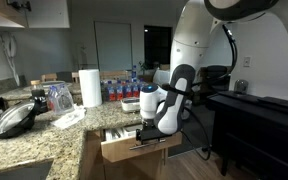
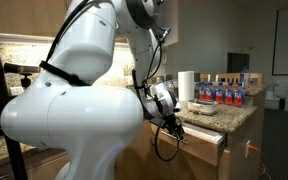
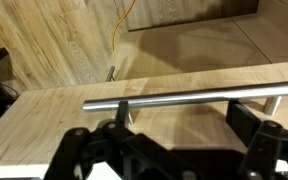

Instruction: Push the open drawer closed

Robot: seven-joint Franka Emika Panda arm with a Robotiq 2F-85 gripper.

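The light-brown wooden drawer (image 1: 134, 148) stands pulled out from under the granite counter, with its white divider tray (image 1: 117, 132) showing inside. It also shows in an exterior view (image 2: 206, 137). In the wrist view its flat front (image 3: 184, 82) fills about the lower half of the frame, with the slim metal bar handle (image 3: 184, 98) running across. My gripper (image 3: 182, 118) is open, its two black fingers spread wide just in front of the handle. In both exterior views the gripper (image 1: 150, 128) (image 2: 176, 128) sits at the drawer's front edge. I cannot tell whether it touches.
On the granite counter (image 1: 44, 145) stand a paper towel roll (image 1: 90, 87), a dark pan lid (image 1: 14, 118) and several water bottles (image 1: 122, 88). A black table (image 1: 254, 108) stands beside the arm. A taller wooden cabinet door (image 3: 54, 45) is next to the drawer.
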